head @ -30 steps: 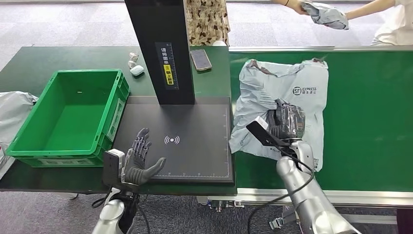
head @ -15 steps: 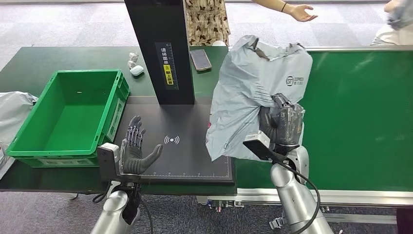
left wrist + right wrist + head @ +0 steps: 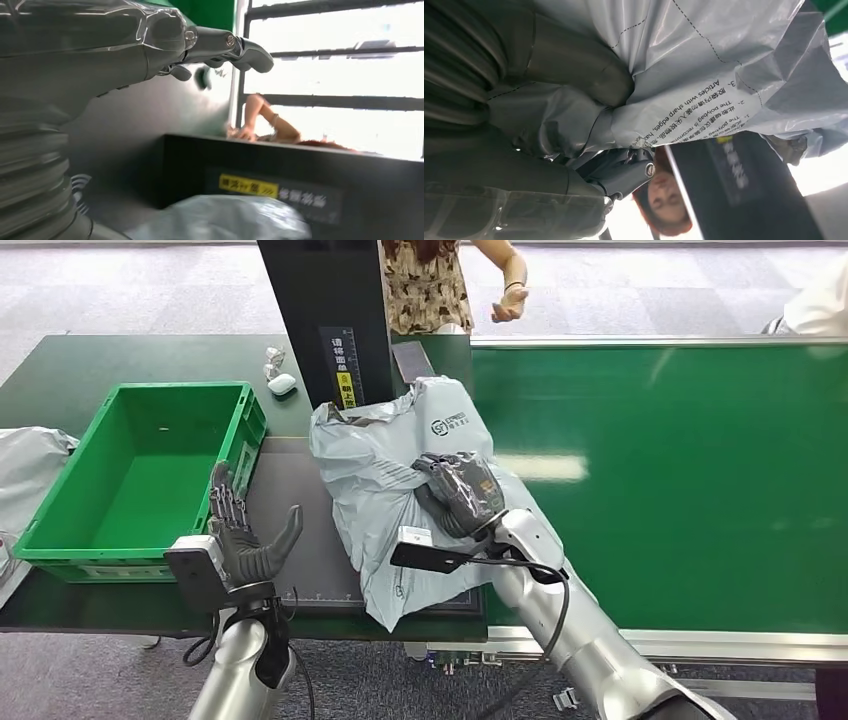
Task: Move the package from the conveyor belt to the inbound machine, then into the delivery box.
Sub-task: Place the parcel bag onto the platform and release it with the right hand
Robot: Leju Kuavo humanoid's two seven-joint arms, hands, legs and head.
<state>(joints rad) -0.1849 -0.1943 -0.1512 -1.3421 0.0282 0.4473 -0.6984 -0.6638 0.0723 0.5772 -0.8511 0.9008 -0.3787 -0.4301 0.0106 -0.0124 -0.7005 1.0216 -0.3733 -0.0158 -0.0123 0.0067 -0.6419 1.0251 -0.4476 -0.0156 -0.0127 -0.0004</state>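
My left hand [image 3: 245,540] waits open beside the pad [image 3: 300,510]; my right hand [image 3: 462,495] grips the package [image 3: 385,465] over that pad; the loose bag could slip, or snag the column [image 3: 330,320] behind it.

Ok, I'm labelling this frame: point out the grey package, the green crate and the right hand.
grey package [image 3: 375,455], head view, upper panel left of the logo.
green crate [image 3: 62,548], head view, near rim.
right hand [image 3: 462,495], head view, back of hand.
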